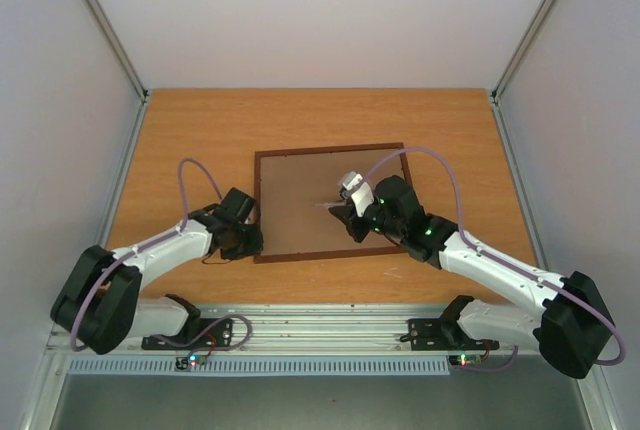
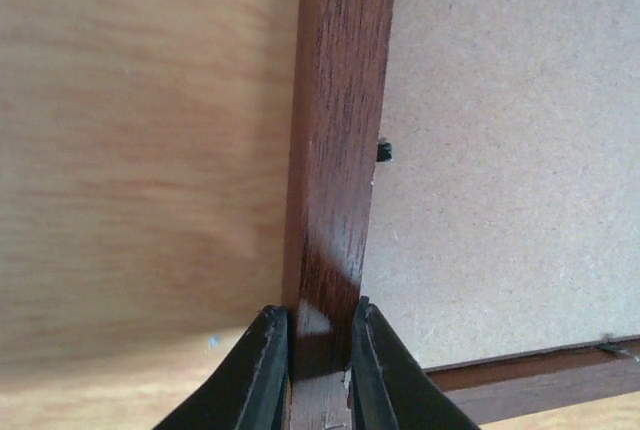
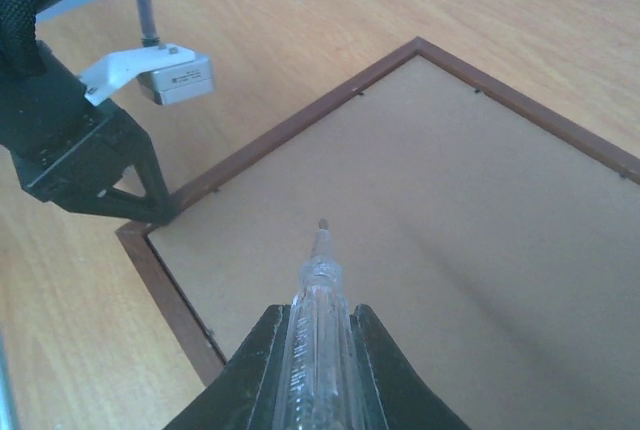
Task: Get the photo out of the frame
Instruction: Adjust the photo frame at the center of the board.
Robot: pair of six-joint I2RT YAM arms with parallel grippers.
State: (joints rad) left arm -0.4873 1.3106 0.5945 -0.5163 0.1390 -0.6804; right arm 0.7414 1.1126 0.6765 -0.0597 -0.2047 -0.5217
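2 arms bent low over the frame [image 1: 300, 200]
Left claw [image 2: 318, 328] clamps its rail; right claw [image 3: 320, 328] grips a clear tool [image 3: 318, 280] pointing left.

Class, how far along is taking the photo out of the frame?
Done: the frame lies face down, brown backing board up. In hand: the left gripper clamps the frame's near-left corner rail while the right gripper holds a clear-handled tool over the board. Left: the backing board sits in place, so it must come out before the photo, which is hidden.
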